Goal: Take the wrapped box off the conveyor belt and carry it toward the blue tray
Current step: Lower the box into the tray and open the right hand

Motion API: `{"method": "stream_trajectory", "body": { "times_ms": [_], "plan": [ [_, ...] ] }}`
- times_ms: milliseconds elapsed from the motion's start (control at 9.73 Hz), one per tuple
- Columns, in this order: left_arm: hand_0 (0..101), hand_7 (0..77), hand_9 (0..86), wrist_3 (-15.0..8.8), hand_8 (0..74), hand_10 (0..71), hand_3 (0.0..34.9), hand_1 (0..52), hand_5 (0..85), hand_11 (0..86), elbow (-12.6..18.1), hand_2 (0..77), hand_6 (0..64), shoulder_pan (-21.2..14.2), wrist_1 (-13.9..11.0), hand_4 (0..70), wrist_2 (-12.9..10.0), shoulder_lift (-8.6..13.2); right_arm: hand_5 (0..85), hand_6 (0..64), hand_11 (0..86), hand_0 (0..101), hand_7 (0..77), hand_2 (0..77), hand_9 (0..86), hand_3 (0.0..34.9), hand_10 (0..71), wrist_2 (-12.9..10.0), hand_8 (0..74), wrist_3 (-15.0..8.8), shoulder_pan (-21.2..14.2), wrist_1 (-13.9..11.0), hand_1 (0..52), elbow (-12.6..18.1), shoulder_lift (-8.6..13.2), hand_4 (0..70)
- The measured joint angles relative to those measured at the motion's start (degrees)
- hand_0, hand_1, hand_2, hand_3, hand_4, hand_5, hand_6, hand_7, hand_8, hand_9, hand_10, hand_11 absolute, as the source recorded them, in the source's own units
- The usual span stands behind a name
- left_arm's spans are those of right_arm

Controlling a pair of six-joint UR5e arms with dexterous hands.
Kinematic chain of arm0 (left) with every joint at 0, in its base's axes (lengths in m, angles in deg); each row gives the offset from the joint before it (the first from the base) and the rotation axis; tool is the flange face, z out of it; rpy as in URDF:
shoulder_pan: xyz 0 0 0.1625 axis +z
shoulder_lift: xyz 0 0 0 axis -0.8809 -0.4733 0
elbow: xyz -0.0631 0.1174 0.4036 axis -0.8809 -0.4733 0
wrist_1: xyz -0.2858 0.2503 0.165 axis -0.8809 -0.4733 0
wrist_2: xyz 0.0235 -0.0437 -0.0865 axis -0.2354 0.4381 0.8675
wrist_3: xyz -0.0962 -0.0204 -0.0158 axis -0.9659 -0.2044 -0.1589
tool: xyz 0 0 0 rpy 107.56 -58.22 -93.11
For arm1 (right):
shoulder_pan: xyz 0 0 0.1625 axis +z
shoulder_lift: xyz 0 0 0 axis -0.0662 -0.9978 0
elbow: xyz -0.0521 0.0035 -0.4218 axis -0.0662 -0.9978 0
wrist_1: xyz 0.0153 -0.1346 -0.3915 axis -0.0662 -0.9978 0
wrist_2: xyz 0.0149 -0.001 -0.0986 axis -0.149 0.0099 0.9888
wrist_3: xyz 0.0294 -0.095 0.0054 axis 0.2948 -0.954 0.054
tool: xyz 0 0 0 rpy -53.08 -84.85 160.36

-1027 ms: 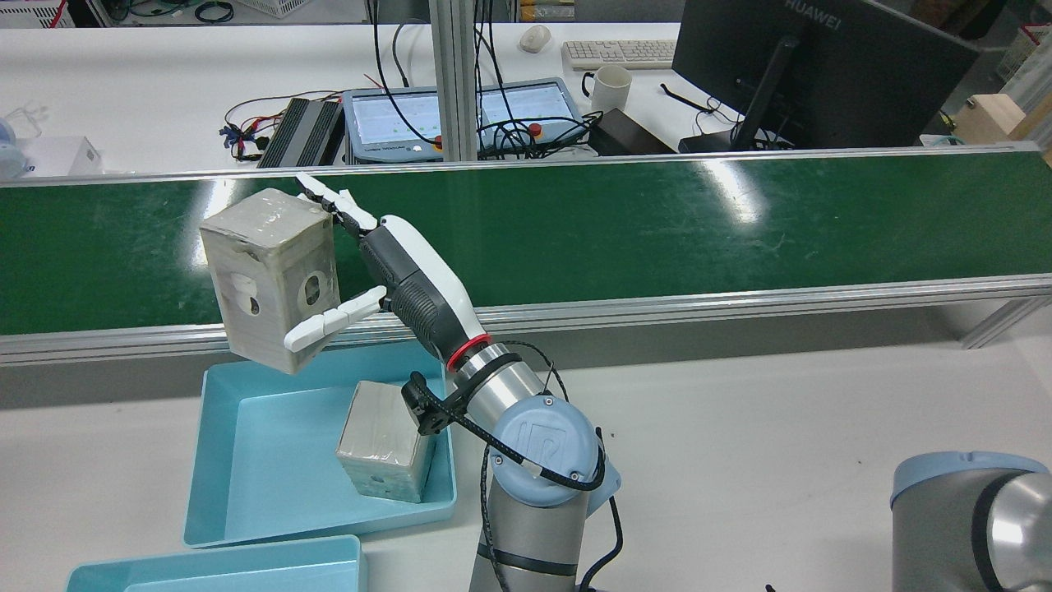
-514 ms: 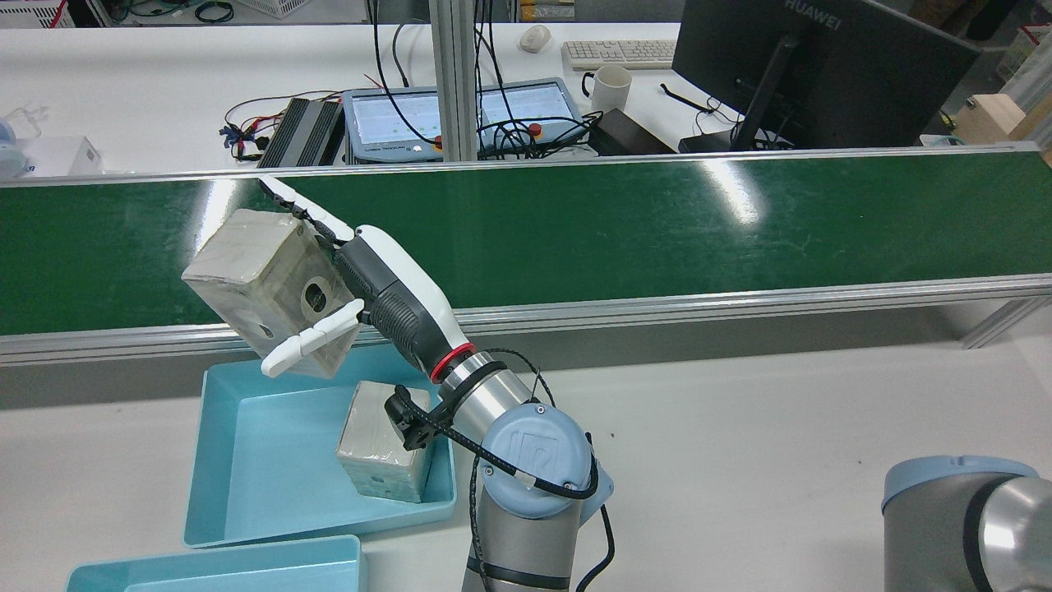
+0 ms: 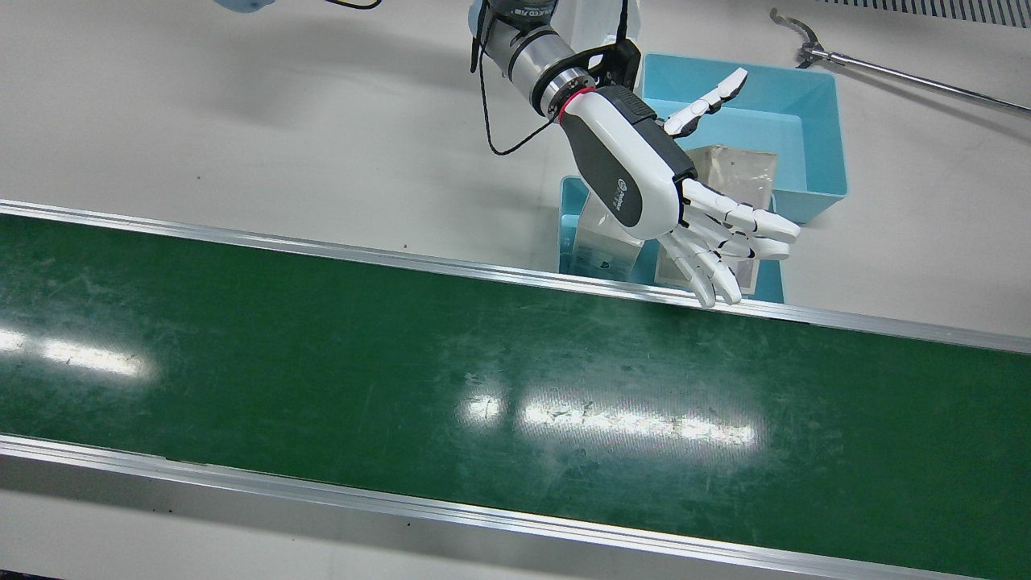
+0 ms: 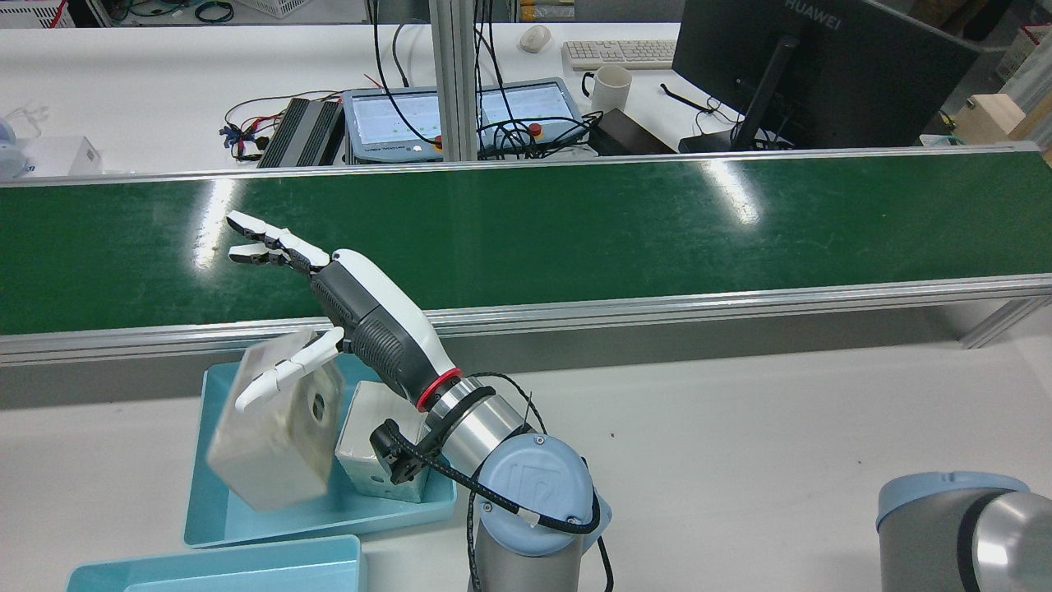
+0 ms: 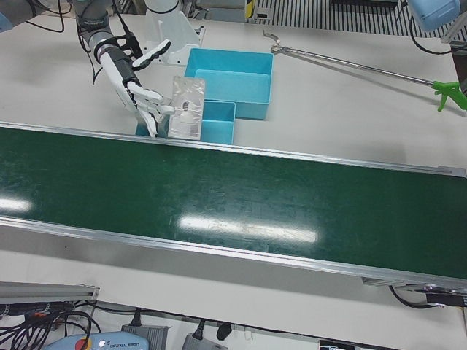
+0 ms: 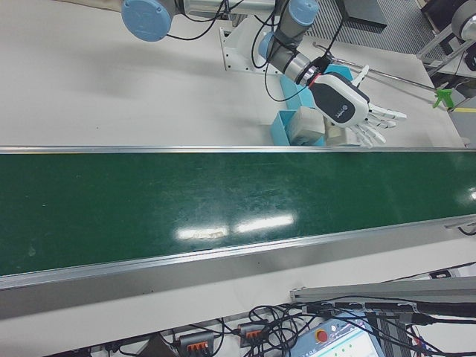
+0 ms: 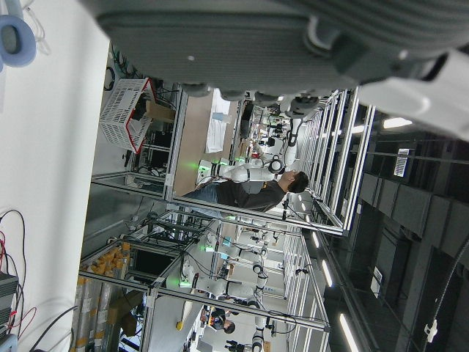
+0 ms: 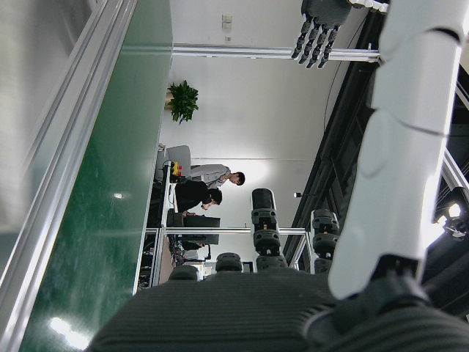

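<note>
Box (image 4: 275, 427), wrapped in pale plastic and blurred, hangs tilted over the blue tray (image 4: 215, 493), free of the right hand (image 4: 362, 316). That hand is spread wide above the tray's belt-side edge, nothing in it; its thumb lies across the box's top corner in the rear view, though contact cannot be judged.

A second wrapped box (image 4: 380, 448) sits in the tray at 3 o'clock from the first, close beside it. A second blue tray (image 4: 222, 567) lies at 6 o'clock, just beside the first. The green belt (image 4: 575, 230) at 12 o'clock is bare.

The front view shows the hand (image 3: 644, 181) covering much of the tray (image 3: 821, 145), with both boxes only partly visible beneath. The left-front view shows the box (image 5: 187, 108) upright-looking beside the fingers (image 5: 149, 109), and a long reacher tool (image 5: 350, 62) on the table at 2 o'clock. The right hand view shows its own fingers (image 8: 399, 147) extended, holding nothing.
</note>
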Motion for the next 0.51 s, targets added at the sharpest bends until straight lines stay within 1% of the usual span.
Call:
{"method": "stream_trajectory", "body": {
  "times_ms": [103, 205, 308, 411, 514],
  "plan": [
    [0, 0.5, 0.0, 0.00, 0.5, 0.5, 0.0, 0.0, 1.1, 0.5, 0.00, 1.1, 0.5, 0.00, 0.00, 0.0, 0.00, 0.00, 6.5, 4.9, 1.6, 46, 19.1, 1.6, 1.1, 6.1, 0.0, -0.22, 1.1, 0.01, -0.17, -0.13, 9.8, 2.00, -1.29, 12.5],
    [0, 0.5, 0.0, 0.00, 0.5, 0.5, 0.0, 0.0, 1.1, 0.5, 0.00, 0.5, 0.5, 0.00, 0.00, 0.0, 0.00, 0.00, 9.8, 4.9, 1.1, 46, 21.3, 1.6, 2.7, 6.9, 0.0, -0.54, 3.3, 0.04, 0.35, -0.28, 9.8, 4.78, -3.25, 14.2],
    [0, 0.5, 0.0, 0.00, 0.5, 0.5, 0.0, 0.0, 1.1, 0.5, 0.00, 0.5, 0.5, 0.00, 0.00, 0.0, 0.00, 0.00, 13.6, 6.0, 1.1, 47, 23.5, 1.6, 3.3, 9.0, 0.0, -0.73, 3.3, 0.28, 2.09, -0.81, 12.0, 7.72, -5.46, 14.7],
    [0, 0.5, 0.5, 0.00, 0.5, 0.0, 0.0, 0.0, 1.1, 0.5, 0.00, 0.5, 0.5, 0.00, 0.00, 0.0, 0.00, 0.00, 13.6, 6.0, 1.1, 47, 23.5, 1.6, 3.3, 9.0, 0.0, -0.84, 3.3, 1.45, 4.57, -2.24, 12.0, 10.60, -7.76, 14.7],
    [0, 0.5, 0.5, 0.00, 0.5, 0.0, 0.0, 0.0, 1.1, 0.5, 0.00, 0.5, 0.5, 0.00, 0.00, 0.0, 0.00, 0.00, 22.9, 9.3, 1.1, 49, 30.5, 7.1, 7.1, 6.7, 0.0, -0.63, 6.0, 4.47, 7.79, -4.92, 15.3, 13.38, -10.29, 16.9]
  ]
}}
